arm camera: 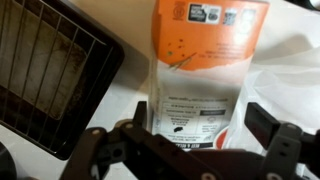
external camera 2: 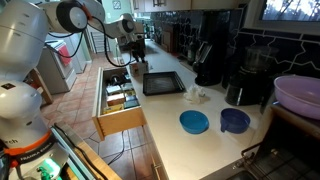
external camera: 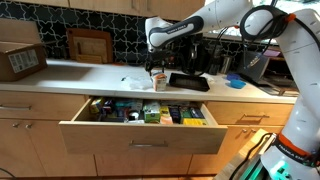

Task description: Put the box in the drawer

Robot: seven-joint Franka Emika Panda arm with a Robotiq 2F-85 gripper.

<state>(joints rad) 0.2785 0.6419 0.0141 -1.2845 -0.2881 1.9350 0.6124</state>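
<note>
The box (arm camera: 200, 70) is orange and white with printed text. It lies on the white counter, and the wrist view looks down on it. My gripper (arm camera: 203, 125) is open and straddles the box's lower end. The left finger is close to the box's edge, and the right finger stands apart from it over white plastic. In both exterior views the gripper (external camera: 158, 70) (external camera 2: 136, 55) hangs low over the counter above the small box (external camera: 159, 81). The drawer (external camera: 140, 130) (external camera 2: 122, 122) below the counter stands pulled open and holds several items.
A black tray (external camera: 188, 82) (external camera 2: 163, 83) (arm camera: 50, 70) lies beside the box. A cardboard carton (external camera: 20, 62) sits at the counter's far end. Crumpled white plastic (external camera: 133, 83), two blue bowls (external camera 2: 194, 122) (external camera 2: 234, 120) and a coffee machine (external camera 2: 210, 60) are also on the counter.
</note>
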